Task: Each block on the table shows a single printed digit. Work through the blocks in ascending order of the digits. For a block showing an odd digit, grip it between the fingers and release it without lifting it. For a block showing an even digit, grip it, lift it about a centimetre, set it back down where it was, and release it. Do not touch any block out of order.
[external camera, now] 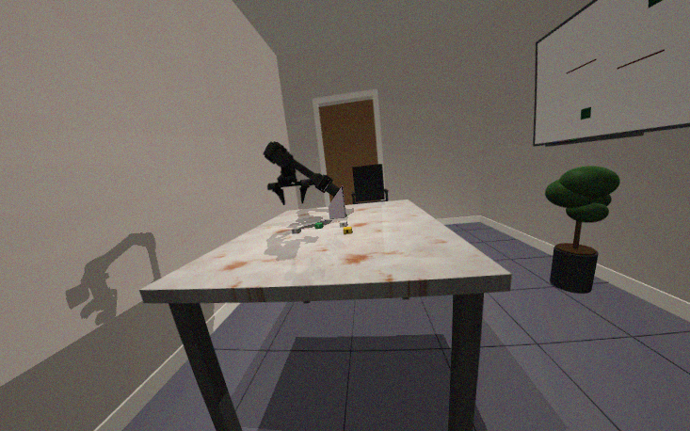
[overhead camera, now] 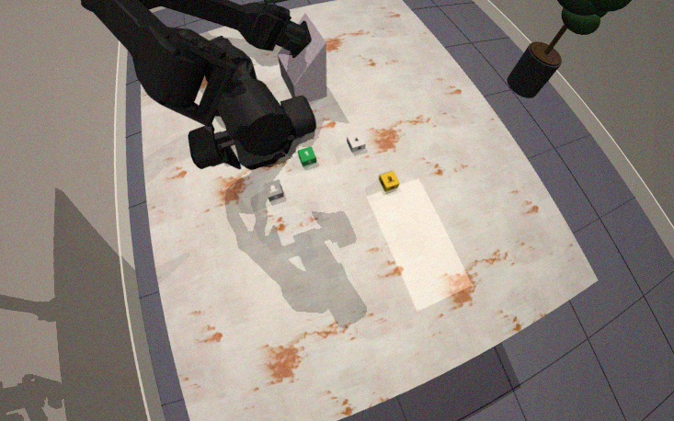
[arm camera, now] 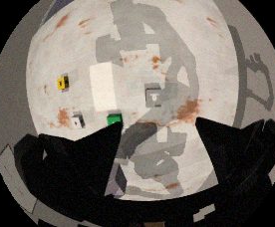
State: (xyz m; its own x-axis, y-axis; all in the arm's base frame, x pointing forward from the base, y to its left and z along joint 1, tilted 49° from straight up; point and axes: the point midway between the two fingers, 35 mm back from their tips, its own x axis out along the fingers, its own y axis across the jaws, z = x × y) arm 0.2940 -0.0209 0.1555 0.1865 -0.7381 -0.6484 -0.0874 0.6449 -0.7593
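My gripper [external camera: 293,202] [arm camera: 160,123] is open and empty, high above the table, fingers pointing down. Four small blocks stand apart on the table. The grey block [overhead camera: 275,190] [external camera: 296,231] [arm camera: 153,97] lies in the arm's shadow, ahead of the gap between the fingers in the wrist view. The green block [overhead camera: 307,155] [external camera: 318,225] [arm camera: 115,119] is just beyond the left fingertip there. The white block [overhead camera: 356,143] [external camera: 343,224] [arm camera: 78,120] and yellow block [overhead camera: 389,180] [external camera: 347,230] [arm camera: 62,83] are farther left. Green's digit looks like 1; the others are too small to read surely.
A lilac wedge-shaped object [overhead camera: 304,70] [external camera: 337,208] [arm camera: 117,183] stands by the arm's base, behind the blocks. A pale rectangle [overhead camera: 422,245] [arm camera: 102,87] lies on the table beside the yellow block. A potted plant [overhead camera: 533,70] [external camera: 573,267] stands on the floor off the table's right side.
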